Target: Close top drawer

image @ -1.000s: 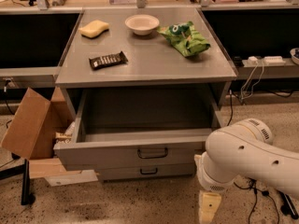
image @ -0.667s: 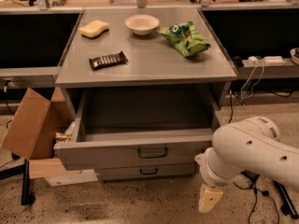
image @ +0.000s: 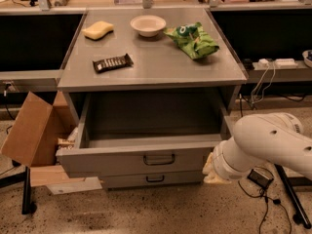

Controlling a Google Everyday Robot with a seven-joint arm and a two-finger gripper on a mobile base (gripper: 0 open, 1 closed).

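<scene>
The top drawer (image: 122, 159) of a grey metal cabinet (image: 161, 69) stands pulled well out toward us. Its deep interior is exposed, and a small dark loop handle (image: 159, 159) sits at the centre of its flat front panel. We see the robot's white arm (image: 265, 145) reaching in low from the right. The gripper (image: 210, 167) is just beside the right end of the drawer front, at about the panel's height. We cannot tell whether it touches the panel, but it is parted. Beneath the open drawer, a lower drawer (image: 122, 181) sits shut with a handle of its own. On the cabinet top lie a yellow sponge (image: 98, 29), a white bowl (image: 147, 25), a green snack bag (image: 192, 41) and a dark wrapped bar (image: 112, 62), each apart from the others. A cardboard box (image: 28, 129) leans at the cabinet's left side, above the speckled floor (image: 156, 211).
</scene>
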